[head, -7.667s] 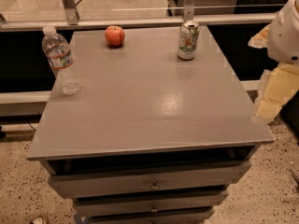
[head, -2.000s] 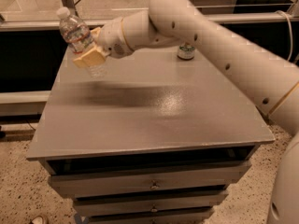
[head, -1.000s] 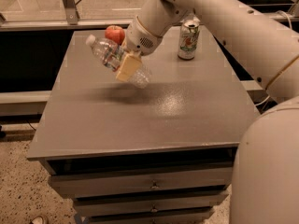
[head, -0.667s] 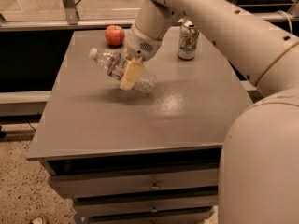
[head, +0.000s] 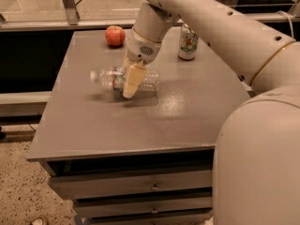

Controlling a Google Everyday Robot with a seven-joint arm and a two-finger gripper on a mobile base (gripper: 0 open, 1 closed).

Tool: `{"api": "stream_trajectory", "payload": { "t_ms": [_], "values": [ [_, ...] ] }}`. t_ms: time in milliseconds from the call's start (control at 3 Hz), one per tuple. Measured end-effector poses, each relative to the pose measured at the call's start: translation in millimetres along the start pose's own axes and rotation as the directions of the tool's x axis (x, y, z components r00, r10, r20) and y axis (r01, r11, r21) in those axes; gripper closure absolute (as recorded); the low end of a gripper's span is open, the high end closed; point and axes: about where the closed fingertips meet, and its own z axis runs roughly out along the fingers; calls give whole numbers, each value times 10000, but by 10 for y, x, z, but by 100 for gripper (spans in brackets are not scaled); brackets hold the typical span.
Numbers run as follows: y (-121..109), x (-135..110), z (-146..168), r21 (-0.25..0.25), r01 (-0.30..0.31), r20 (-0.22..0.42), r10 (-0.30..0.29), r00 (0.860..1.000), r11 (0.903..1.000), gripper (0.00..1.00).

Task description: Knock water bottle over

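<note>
The water bottle (head: 108,78), clear and ribbed with a white cap and a white, red and blue label band, is on its side just above the grey table (head: 140,125), left of the middle, with its cap pointing left. My gripper (head: 129,90) reaches down from the white arm (head: 201,18) and is opening around the bottle's middle. One cream finger (head: 133,78) crosses in front of the bottle; the other is hidden behind it. A shadow lies under the bottle.
A red apple (head: 115,35) sits at the table's back left. A green-and-white drink can (head: 188,42) stands upright at the back right. Drawers (head: 152,186) are below the table's front edge. The arm's large white body fills the right side.
The gripper carried the bottle from the table's back left corner toward the middle, tilting it from upright to horizontal and lowering it toward the tabletop.
</note>
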Motion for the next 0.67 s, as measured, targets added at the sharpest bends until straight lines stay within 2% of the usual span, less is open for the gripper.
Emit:
{"api": "stream_trajectory", "payload": {
  "t_ms": [333,667],
  "values": [
    [51,-56,87,-340,310,-146,-315,9994,9989,0],
    [57,-66,79,-334,347,-134,-352,9993,9988,0]
  ]
}}
